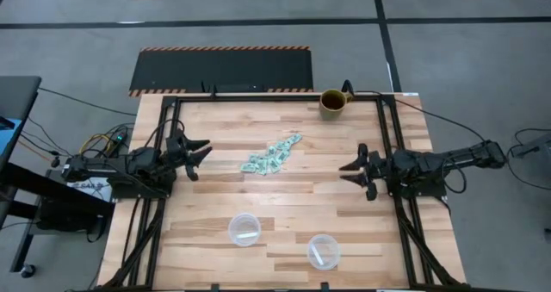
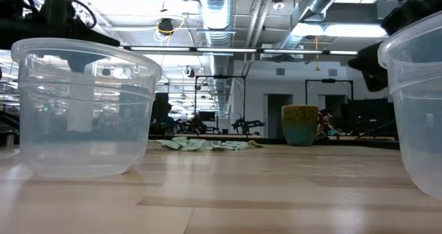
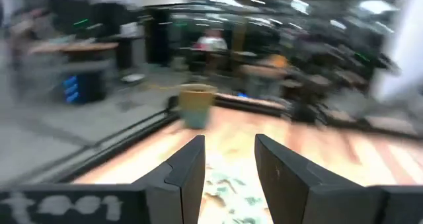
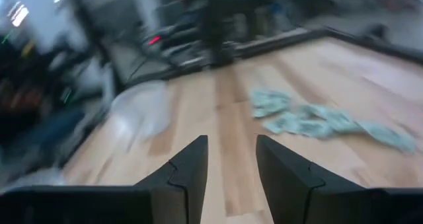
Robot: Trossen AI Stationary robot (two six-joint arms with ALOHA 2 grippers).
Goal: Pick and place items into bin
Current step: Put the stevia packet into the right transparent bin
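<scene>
A heap of tiny pale mint-green and whitish pieces (image 1: pixel 271 155) lies flat on the wood in the middle of the table; it also shows in the low view as the heap (image 2: pixel 207 144), in the right wrist view as the pieces (image 4: pixel 317 121), and under the left fingers as the pieces (image 3: pixel 231 191). Two clear round cups stand near the near edge, cup (image 1: pixel 244 229) and cup (image 1: pixel 323 251). My left gripper (image 1: pixel 198 157) hovers open left of the heap. My right gripper (image 1: pixel 351 171) hovers open right of it. Neither touches anything.
An olive and teal mug (image 1: pixel 332 102) stands at the table's far edge, right of centre, seen too as the mug (image 2: pixel 300 125). The black frame rail (image 1: pixel 275 96) borders the table on its sides. Bare wood lies between the heap and the two cups.
</scene>
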